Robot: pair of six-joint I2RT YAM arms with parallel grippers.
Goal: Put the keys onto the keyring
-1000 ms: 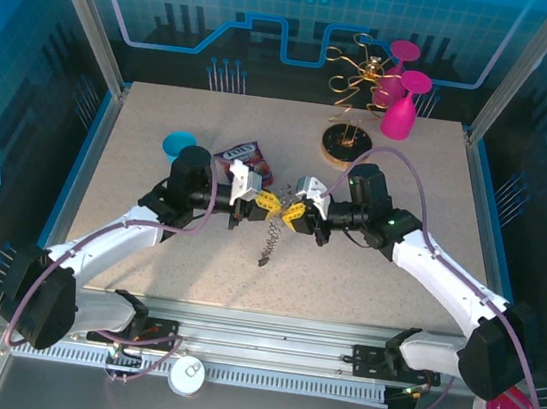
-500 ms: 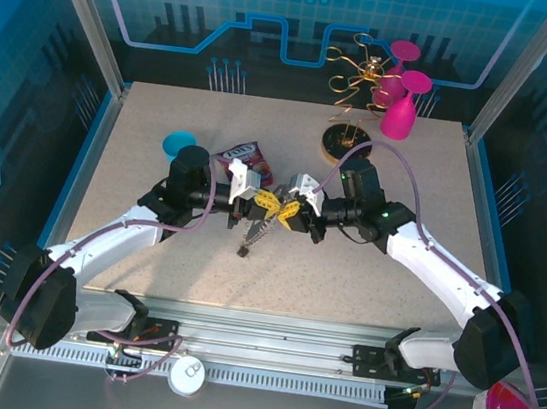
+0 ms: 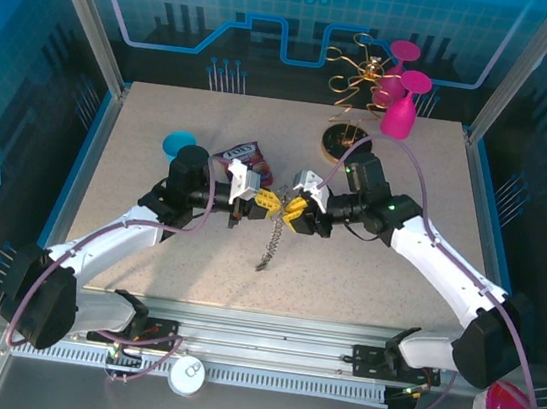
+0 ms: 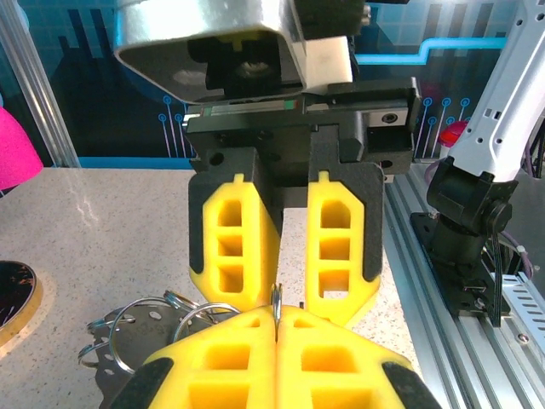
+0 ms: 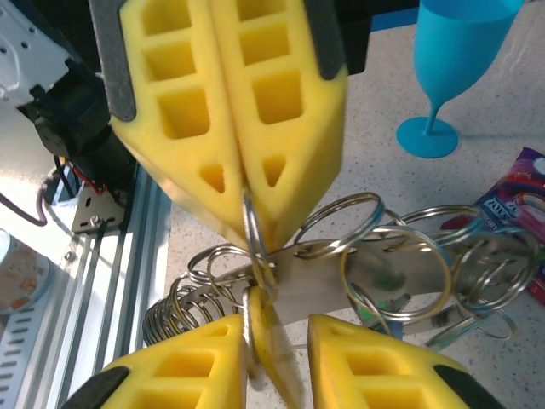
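Above the table's middle my left gripper point(image 3: 263, 201) and right gripper point(image 3: 297, 211) meet tip to tip. The left gripper point(image 4: 275, 312) is shut on a thin ring point(image 4: 275, 296) of the keyring point(image 5: 375, 266), a grey metal piece carrying several silvery rings. Its chain point(image 3: 271, 242) hangs free above the table. Facing it, the right gripper point(image 5: 279, 331) has its jaws apart. A yellow-headed key point(image 5: 271, 341) hangs blurred between them from the held ring point(image 5: 252, 223), against one finger and clear of the other. Green and blue bits point(image 5: 375, 313) show behind the rings.
A snack packet point(image 3: 243, 153) and a blue goblet point(image 3: 179, 144) lie just behind the left gripper. The gold curly wire stand point(image 3: 343, 143) and pink goblets point(image 3: 400, 102) stand at the back right. The aluminium rail point(image 3: 266, 337) runs along the near edge.
The right gripper's jaws have parted from the yellow key. The chain, swung left half a second ago, hangs straight again. The left gripper has stayed shut on the ring.
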